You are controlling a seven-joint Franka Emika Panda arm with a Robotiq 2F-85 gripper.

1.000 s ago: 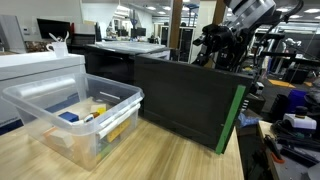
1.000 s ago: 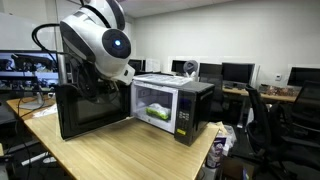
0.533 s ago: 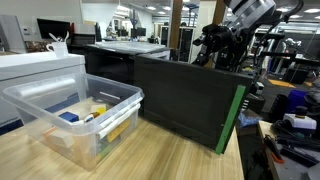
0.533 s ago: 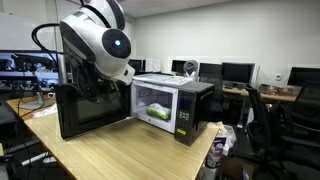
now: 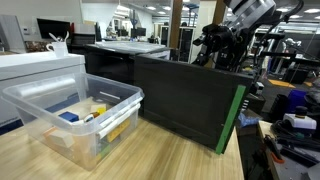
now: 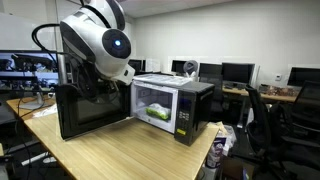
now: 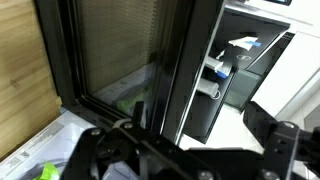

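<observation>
A black microwave (image 6: 172, 103) stands on the wooden table (image 6: 130, 155) with its door (image 6: 95, 110) swung wide open. Inside the lit cavity lies something green (image 6: 158, 113) with a white top. My gripper (image 6: 95, 82) hangs at the top of the open door, open and holding nothing. In an exterior view the door (image 5: 185, 95) shows as a dark panel with a green edge, and the gripper (image 5: 213, 45) sits just above its far top corner. In the wrist view the door frame and window (image 7: 120, 60) fill the picture, with the gripper (image 7: 190, 138) spread wide below.
A clear plastic bin (image 5: 70, 115) with several small items stands on the table beside the door. A white machine (image 5: 40, 65) is behind it. Office chairs (image 6: 265, 125) and desks with monitors surround the table. Bottles (image 6: 220, 150) stand at the table's corner.
</observation>
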